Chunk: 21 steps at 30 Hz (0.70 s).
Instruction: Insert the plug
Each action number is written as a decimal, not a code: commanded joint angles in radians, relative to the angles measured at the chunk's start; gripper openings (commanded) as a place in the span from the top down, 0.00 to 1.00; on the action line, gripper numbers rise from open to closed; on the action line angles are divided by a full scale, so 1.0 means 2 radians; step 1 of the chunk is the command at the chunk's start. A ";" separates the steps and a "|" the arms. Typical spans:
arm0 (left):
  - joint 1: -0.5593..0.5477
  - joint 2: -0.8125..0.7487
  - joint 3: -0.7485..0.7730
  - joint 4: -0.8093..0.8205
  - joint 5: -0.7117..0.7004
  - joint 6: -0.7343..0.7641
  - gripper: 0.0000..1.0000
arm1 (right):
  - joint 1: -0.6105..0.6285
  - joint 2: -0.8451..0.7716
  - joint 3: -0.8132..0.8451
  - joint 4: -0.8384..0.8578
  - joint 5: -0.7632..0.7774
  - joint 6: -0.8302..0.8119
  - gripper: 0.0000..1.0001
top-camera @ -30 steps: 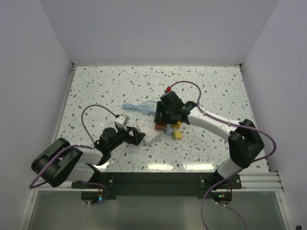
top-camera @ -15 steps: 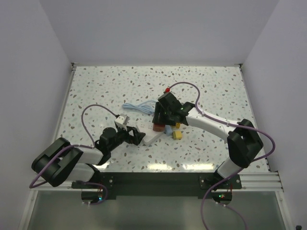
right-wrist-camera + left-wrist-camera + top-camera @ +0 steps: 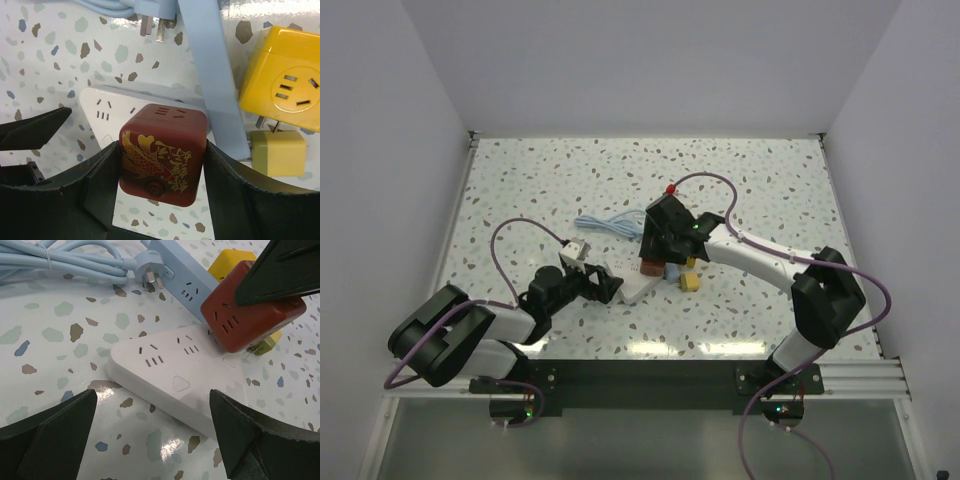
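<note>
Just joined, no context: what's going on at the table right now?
The right tool is shut on a dark red cube-shaped plug adapter, holding it at the far end of the white plastic power strip. The left tool is open, its fingers either side of the strip's near end. Whether the prongs are in a socket cannot be seen. A light blue power strip and a yellow cube adapter lie close by.
</note>
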 commanded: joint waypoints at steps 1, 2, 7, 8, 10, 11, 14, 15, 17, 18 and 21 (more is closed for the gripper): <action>0.005 -0.002 0.007 0.036 0.001 0.016 0.00 | 0.003 0.002 0.014 -0.029 0.033 0.016 1.00; 0.005 -0.002 0.007 0.036 0.001 0.016 0.00 | 0.003 0.005 0.012 -0.029 0.033 0.017 1.00; 0.007 -0.001 0.007 0.036 0.006 0.016 0.00 | 0.002 0.024 0.018 -0.025 0.023 0.020 1.00; 0.008 -0.001 0.007 0.037 0.007 0.016 0.00 | 0.004 0.027 0.018 -0.023 0.023 0.021 1.00; 0.009 -0.002 0.007 0.036 0.009 0.016 0.00 | 0.003 0.028 0.017 -0.020 0.024 0.023 1.00; 0.009 -0.001 0.007 0.036 0.010 0.016 0.00 | 0.004 0.028 0.018 -0.020 0.024 0.024 1.00; 0.012 0.000 0.007 0.037 0.011 0.016 0.00 | 0.003 0.029 0.017 -0.026 0.025 0.023 1.00; 0.013 0.001 0.007 0.037 0.012 0.016 0.00 | 0.004 0.028 0.016 -0.028 0.027 0.023 1.00; 0.013 0.003 0.006 0.040 0.014 0.016 0.00 | 0.004 0.029 0.010 -0.028 0.029 0.022 1.00; 0.014 0.004 0.006 0.041 0.015 0.016 0.00 | 0.007 0.030 0.007 -0.026 0.029 0.021 1.00; 0.015 0.003 0.005 0.043 0.016 0.016 0.00 | 0.016 0.030 -0.008 -0.016 0.030 0.022 1.00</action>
